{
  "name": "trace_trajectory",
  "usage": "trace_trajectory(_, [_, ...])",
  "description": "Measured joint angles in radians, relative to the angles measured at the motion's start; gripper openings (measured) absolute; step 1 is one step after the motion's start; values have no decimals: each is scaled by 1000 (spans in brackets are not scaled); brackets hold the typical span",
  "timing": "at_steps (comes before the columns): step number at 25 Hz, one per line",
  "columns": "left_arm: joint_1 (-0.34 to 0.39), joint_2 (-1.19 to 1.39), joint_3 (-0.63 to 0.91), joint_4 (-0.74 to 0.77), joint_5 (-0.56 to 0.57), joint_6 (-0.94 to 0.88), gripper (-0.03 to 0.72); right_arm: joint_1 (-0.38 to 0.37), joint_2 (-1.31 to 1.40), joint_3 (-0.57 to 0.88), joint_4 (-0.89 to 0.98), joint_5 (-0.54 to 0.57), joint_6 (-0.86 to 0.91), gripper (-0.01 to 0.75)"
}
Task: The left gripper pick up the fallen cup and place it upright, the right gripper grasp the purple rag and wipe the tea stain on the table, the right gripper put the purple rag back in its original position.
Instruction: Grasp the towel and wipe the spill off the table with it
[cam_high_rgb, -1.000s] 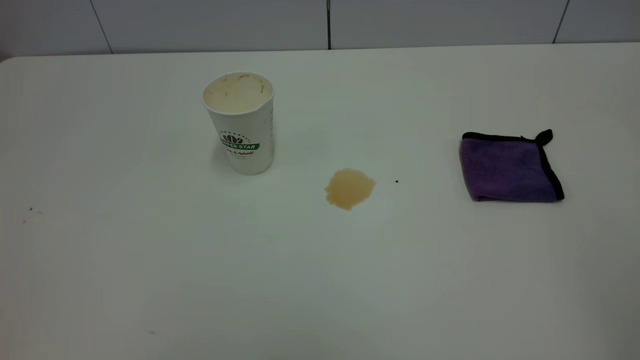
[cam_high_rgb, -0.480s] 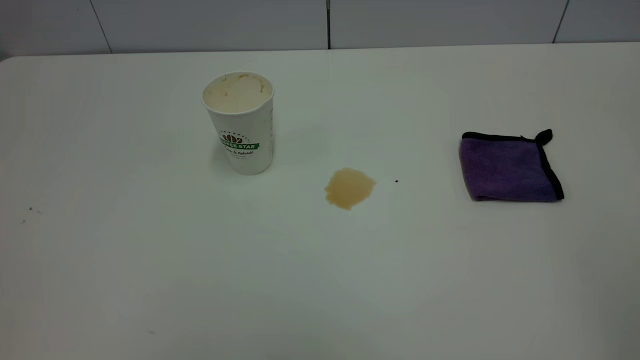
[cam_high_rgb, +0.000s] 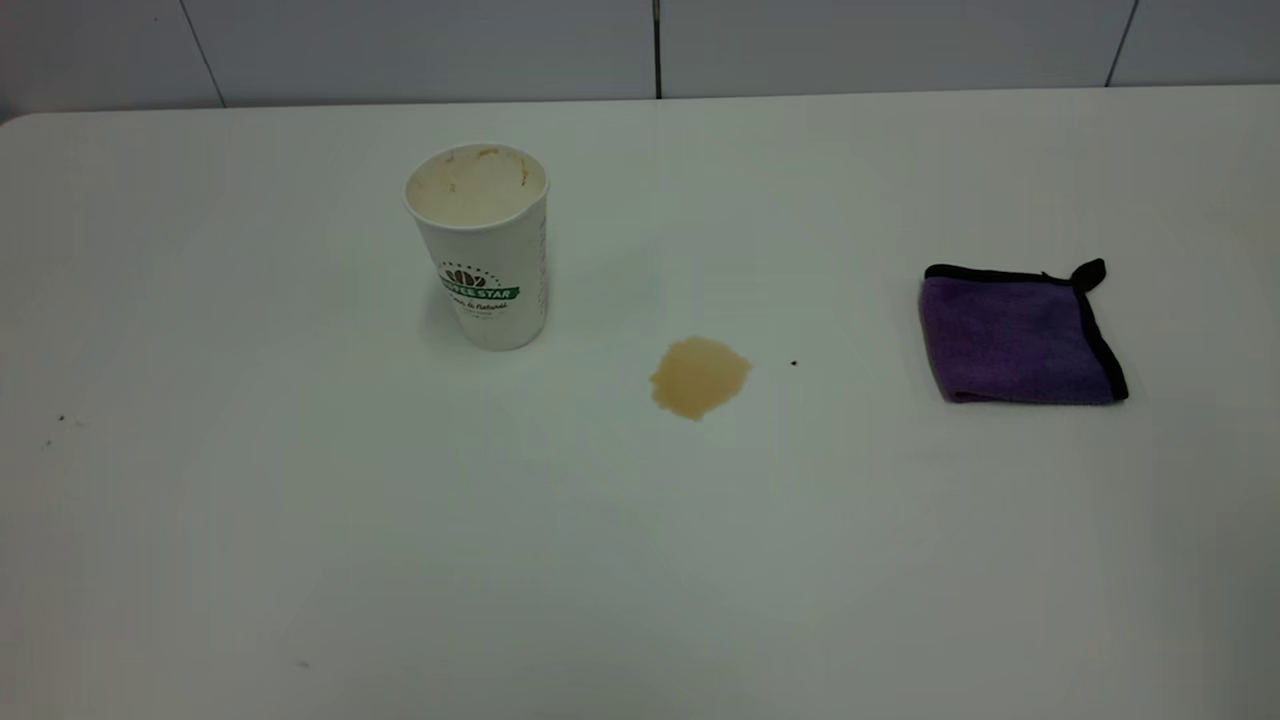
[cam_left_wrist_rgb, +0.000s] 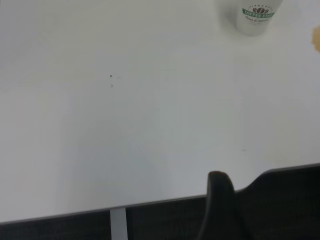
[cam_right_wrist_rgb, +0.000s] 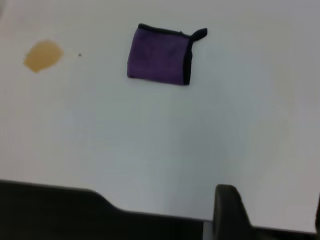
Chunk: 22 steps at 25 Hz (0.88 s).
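The cup (cam_high_rgb: 482, 245) stands upright on the table (cam_high_rgb: 640, 560), left of centre, with its green logo facing the camera; the left wrist view shows its base (cam_left_wrist_rgb: 256, 17) far off. The tea stain (cam_high_rgb: 698, 375) lies to the right of the cup, a light-brown puddle that also shows in the right wrist view (cam_right_wrist_rgb: 43, 55). Further right, the purple rag (cam_high_rgb: 1018, 335) lies flat and folded, seen again from the right wrist (cam_right_wrist_rgb: 161, 55). Neither gripper shows in the exterior view. My left gripper (cam_left_wrist_rgb: 265, 200) hangs back at the table's near edge. My right gripper (cam_right_wrist_rgb: 273, 200) is open near that edge, well short of the rag.
A tiny black speck (cam_high_rgb: 794, 363) sits just right of the stain. A few faint specks (cam_high_rgb: 62, 419) mark the left side of the table. A grey panelled wall (cam_high_rgb: 640, 45) runs behind the far edge.
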Motion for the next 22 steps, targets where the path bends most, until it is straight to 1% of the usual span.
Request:
trace_trajectory(5, [0,0,0,0,0,0,513,0,305,-3,93,-172,-148,592])
trace_trajectory(7, [0,0,0,0,0,0,513,0,424,-3,168,-264,-232,624])
trace_trajectory(11, [0,0,0,0,0,0,513,0,682,-33,356,-396,-430,631])
trace_trajectory(15, [0,0,0,0,0,0,513,0,934,-125,490,-479,-609,625])
trace_trajectory(18, [0,0,0,0,0,0,513,0,1110,-200,525,-517,-669,619])
trace_trajectory(22, [0,0,0,0,0,0,513,5,1332,-295,528,-537,-681,612])
